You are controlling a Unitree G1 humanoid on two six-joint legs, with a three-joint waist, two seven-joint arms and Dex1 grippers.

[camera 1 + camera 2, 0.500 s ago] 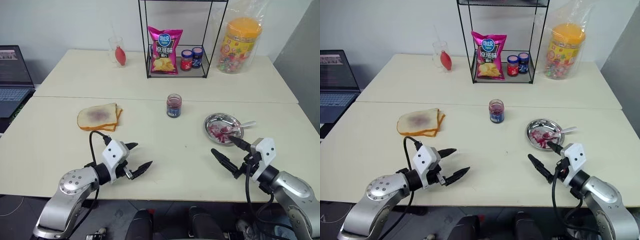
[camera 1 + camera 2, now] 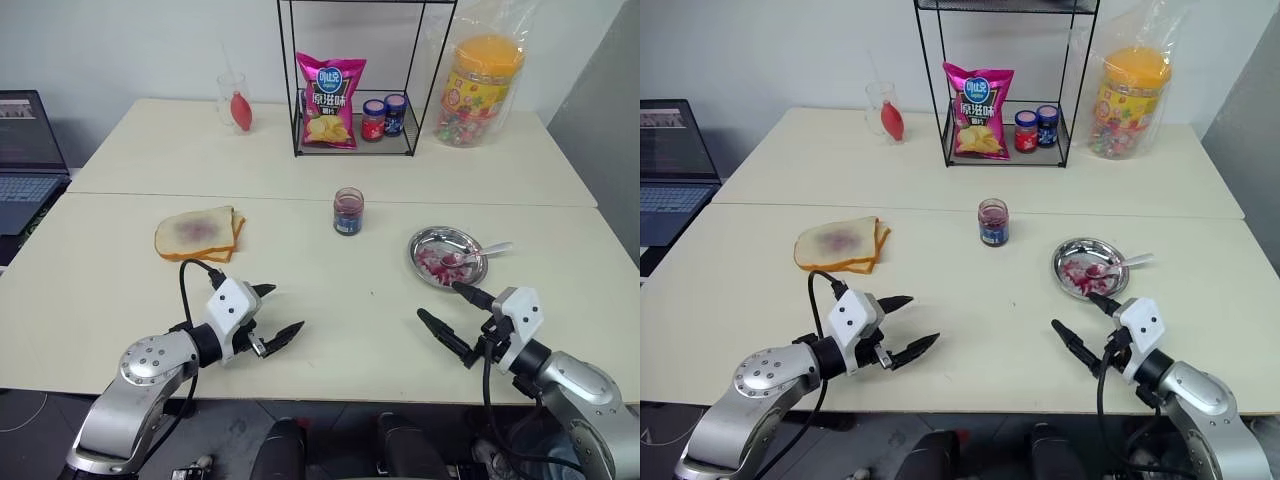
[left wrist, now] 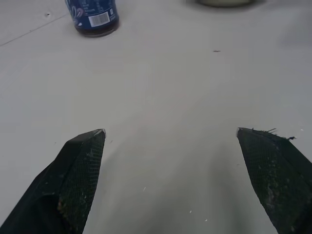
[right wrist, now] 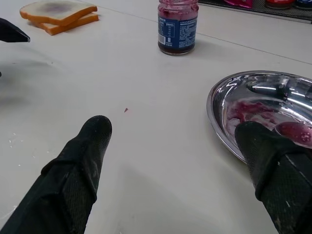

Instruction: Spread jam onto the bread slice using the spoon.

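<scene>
Right now both hands hover empty over the near edge of the pale surface, each with its two black fingers spread wide apart. The left hand sits low on the robot's left; the right hand sits just short of the round steel dish, whose floor is smeared with red-purple jam.

The spoon lies in that dish, its jam-coated bowl down among the smears and its slim handle resting across the far right rim, pointing to the right. The jam jar, clear glass with a dark blue label, stands open near the middle of the surface, well apart from the dish. The bread slice lies far over on the left, resting on top of a browner slice, with a faint purple patch in its middle.

The spreading looks done, with the spoon back in the dish, and the right hand is drawing back from it. Should the spoon be needed again, a good grasp would probably take the handle where it overhangs the rim, since the fingers can close there without scraping the dish. Pinching it mid-handle and keeping the bowl level should stop the spoon swinging and dripping on the long carry across to the bread. A thin polished handle may slip, so squeeze squarely.
</scene>
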